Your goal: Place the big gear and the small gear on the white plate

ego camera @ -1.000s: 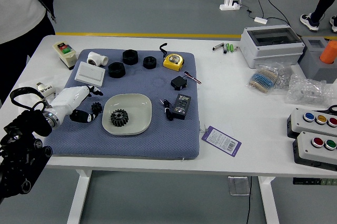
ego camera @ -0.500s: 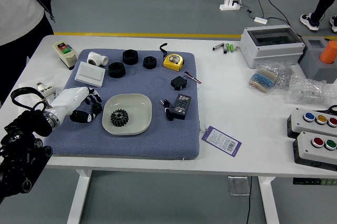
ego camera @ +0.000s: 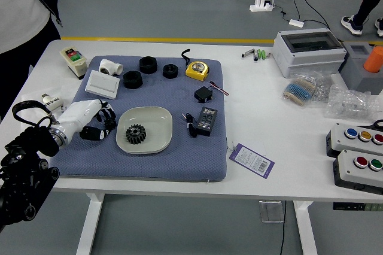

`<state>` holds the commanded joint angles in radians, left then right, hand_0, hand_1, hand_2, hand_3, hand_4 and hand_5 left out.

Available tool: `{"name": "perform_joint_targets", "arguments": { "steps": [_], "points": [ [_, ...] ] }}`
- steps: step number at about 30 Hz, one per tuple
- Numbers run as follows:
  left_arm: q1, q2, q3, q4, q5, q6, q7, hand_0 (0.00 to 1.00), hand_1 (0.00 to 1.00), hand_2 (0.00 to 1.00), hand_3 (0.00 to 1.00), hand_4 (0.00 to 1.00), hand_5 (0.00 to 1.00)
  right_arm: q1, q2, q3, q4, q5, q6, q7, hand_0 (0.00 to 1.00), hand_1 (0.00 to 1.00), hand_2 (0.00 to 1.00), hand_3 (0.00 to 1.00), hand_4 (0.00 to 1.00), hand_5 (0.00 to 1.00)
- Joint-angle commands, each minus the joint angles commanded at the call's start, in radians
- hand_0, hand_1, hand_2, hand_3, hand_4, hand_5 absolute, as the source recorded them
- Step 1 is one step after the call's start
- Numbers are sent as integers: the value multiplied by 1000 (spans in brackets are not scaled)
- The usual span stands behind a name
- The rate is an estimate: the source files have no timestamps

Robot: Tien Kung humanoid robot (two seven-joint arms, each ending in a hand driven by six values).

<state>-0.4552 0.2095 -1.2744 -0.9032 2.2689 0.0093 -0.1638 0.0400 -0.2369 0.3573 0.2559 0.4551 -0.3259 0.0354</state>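
Evidently, from the head view, the big gear (ego camera: 136, 134) already sat on the white plate (ego camera: 157, 130), toward its left side, so the small gear (ego camera: 111, 124) was the one left to place. It was just left of the plate, partly hidden by the left hand (ego camera: 82, 115), whose fingers were bent in around it with little gap; how firm that hold was could not be told.

A good lift, I judged, wanted thumb and fingers pressing evenly on opposite sides of the teeth, since a lopsided pinch might tip or spin so small a part. The gear then needed raising over the plate's near-left rim and past the big gear, lowering onto the bare right half, and releasing only once it lay flat.
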Motion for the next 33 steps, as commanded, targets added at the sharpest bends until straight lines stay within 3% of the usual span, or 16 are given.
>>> {"name": "perform_joint_targets", "arguments": {
  "steps": [11, 20, 26, 33],
  "points": [
    [8, 8, -14, -44, 0, 10, 3, 494, 471, 503, 543, 521, 2, -7, 1, -5, 0, 1, 1, 0, 710, 708, 733, 561, 792, 648],
    [5, 1, 39, -173, 0, 39, -3, 494, 468, 504, 545, 511, 2, -7, 1, -4, 1, 0, 1, 0, 710, 708, 733, 562, 792, 648],
    [-14, -18, 141, -229, 0, 57, -13, 494, 472, 504, 544, 494, 2, -4, -1, -1, 1, -1, 0, -1, 710, 708, 733, 562, 792, 648],
    [-28, -72, 198, -183, 0, 55, -11, 493, 474, 508, 546, 486, 2, 1, -3, 2, 2, -3, -1, 0, 710, 708, 733, 562, 792, 648]
  ]
}}
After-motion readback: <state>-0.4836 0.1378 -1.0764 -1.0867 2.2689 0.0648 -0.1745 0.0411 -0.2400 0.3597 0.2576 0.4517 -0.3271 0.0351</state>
